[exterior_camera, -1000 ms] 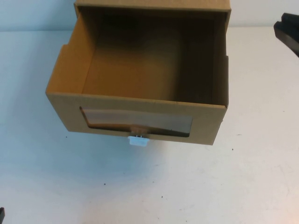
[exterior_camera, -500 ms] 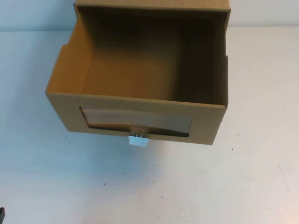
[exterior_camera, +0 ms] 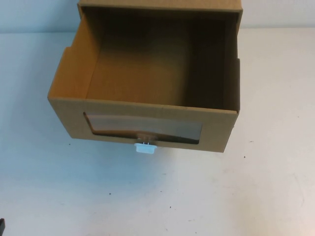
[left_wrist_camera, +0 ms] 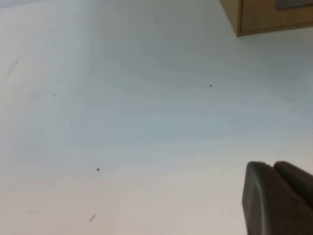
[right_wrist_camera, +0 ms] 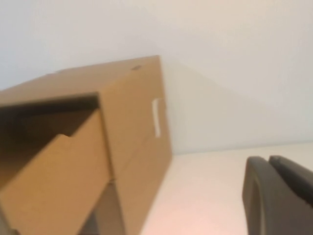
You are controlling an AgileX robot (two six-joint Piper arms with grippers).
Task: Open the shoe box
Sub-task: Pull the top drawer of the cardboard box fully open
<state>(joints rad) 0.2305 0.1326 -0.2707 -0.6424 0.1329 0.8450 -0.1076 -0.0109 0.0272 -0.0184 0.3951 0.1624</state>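
Near 7 o'clock, left end effector (left_wrist_camera: 274, 169) closed, empty; right end effector (right_wrist_camera: 270, 164) closed, empty, at shoe box's (right_wrist_camera: 132, 122) 3 o'clock.

The open shoe box (exterior_camera: 147, 109) blocks the middle; the table (exterior_camera: 256, 196) around it is free.

A cardboard shoe box (exterior_camera: 162, 4) stands on a white desk (exterior_camera: 266, 187), its drawer (exterior_camera: 69, 115) pulled out, brown floor showing. A clear window (exterior_camera: 113, 125) fills the front, with a white tab (exterior_camera: 145, 148) beneath.
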